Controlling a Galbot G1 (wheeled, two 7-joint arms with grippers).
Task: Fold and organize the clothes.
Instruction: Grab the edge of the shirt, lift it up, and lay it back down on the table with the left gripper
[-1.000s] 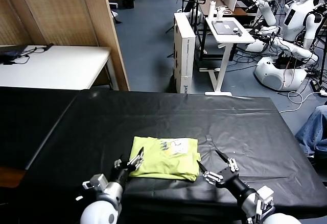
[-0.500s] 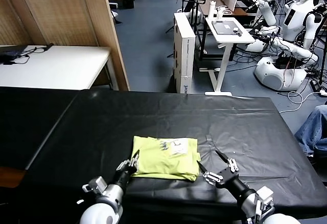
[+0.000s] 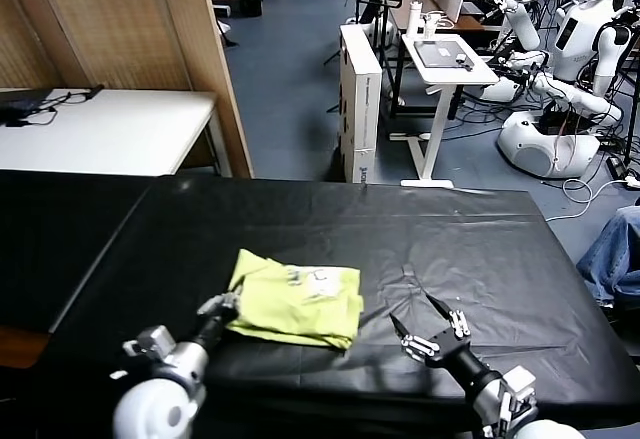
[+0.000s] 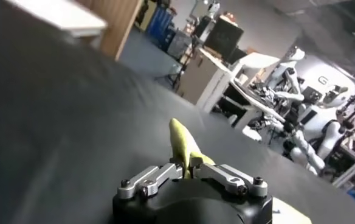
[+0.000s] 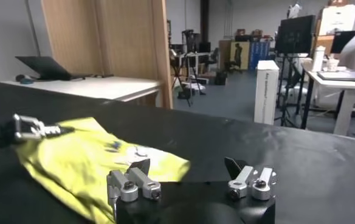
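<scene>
Evidently, the fingers of the left gripper were closed on the near left edge of the folded T-shirt, a pinch of lime fabric being seen standing up between them in the left wrist view; such a hold at the hem was judged suited to dragging or tidying the bundle rather than to making a fresh fold. The garment was seen lying in a compact, roughly rectangular fold on the black table cover, towards the near edge and a little left of centre, with a pale printed patch showing on its upper layer. The right gripper was held well above the cover, just beside the right end of the shirt but apart from it, its fingers spread wide and holding nothing; it was judged to be waiting there so that the bundle could be steadied or taken if needed. Since the cloth was thin and soft, it was thought that the layers might slip or open if pulled from one corner only. Beyond the table, a white desk and other robots were noted in the background.
</scene>
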